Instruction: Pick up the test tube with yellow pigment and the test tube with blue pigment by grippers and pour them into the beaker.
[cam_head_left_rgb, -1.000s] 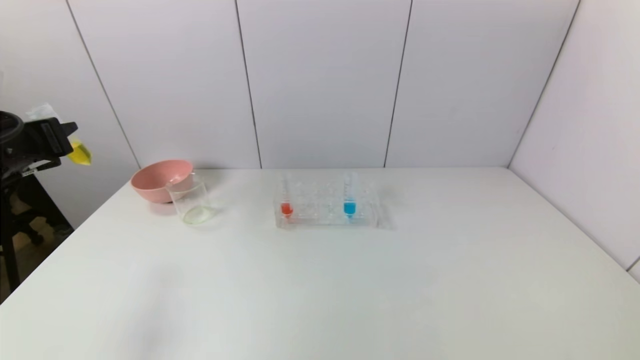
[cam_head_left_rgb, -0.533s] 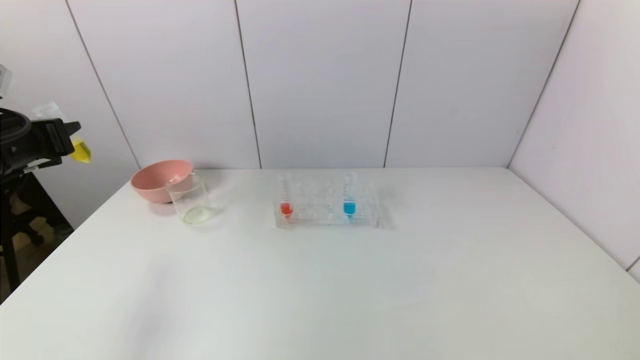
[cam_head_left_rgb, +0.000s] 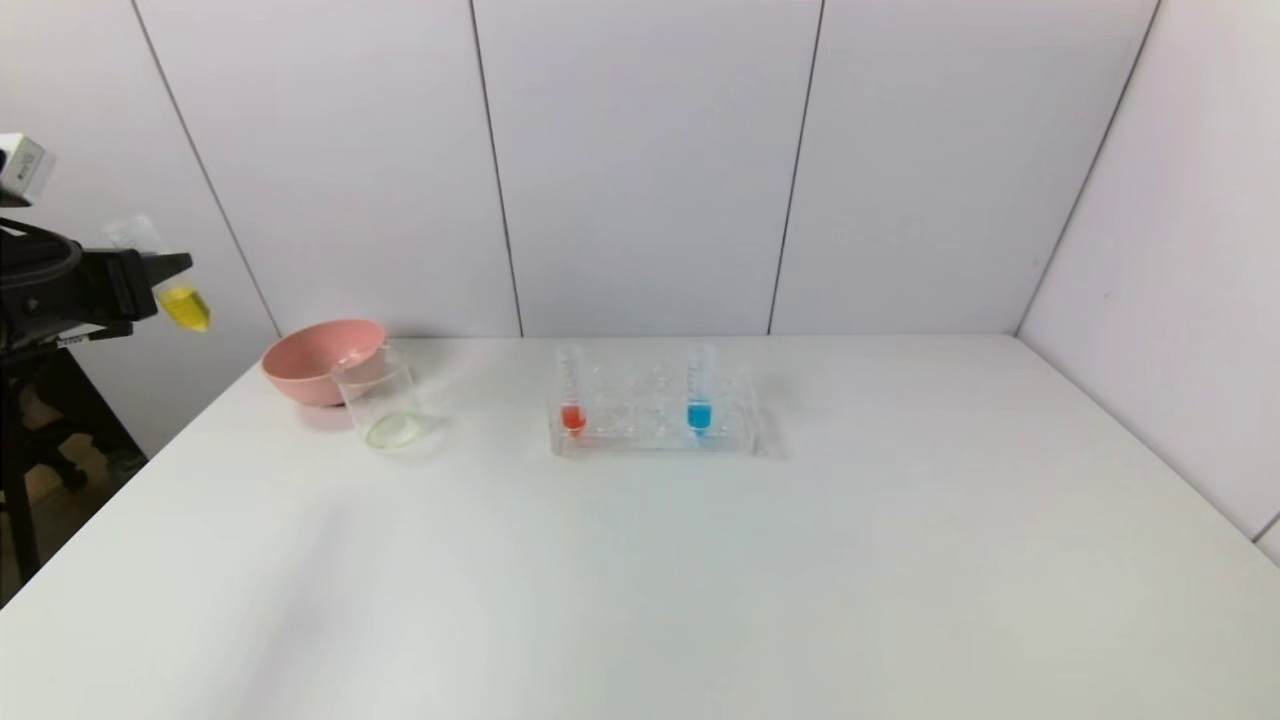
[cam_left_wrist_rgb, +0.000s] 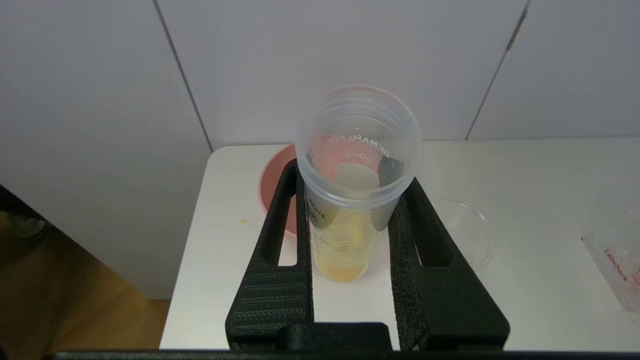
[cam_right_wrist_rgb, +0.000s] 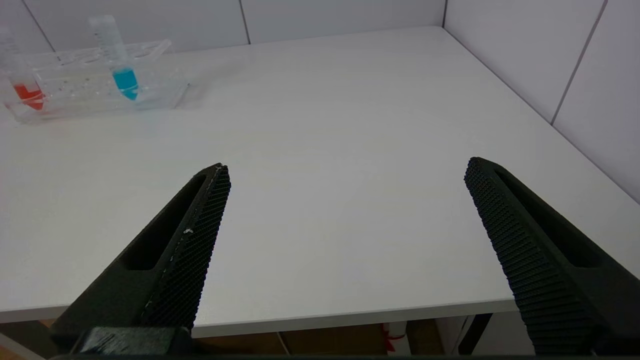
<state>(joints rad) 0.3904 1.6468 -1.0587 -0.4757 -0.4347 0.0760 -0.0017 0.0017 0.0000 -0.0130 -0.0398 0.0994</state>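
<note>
clear plastic rack (cam_head_left_rgb: 655, 415), matt table (cam_head_left_rgb: 640, 580)

Left gripper (cam_left_wrist_rgb: 350, 280): matte black plastic, two flat fingers (cam_left_wrist_rgb: 272, 295) w/ fine ribbed grip texture and a long oval slot cut thru each, joined at a black crossbar. Behind it, in head view, black arm body w/ a small white-grey box (cam_head_left_rgb: 22, 168) on top. Right gripper (cam_right_wrist_rgb: 345, 175): same black build, cross-hatched inner pads (cam_right_wrist_rgb: 200, 250), slotted tapering fingers.
</note>
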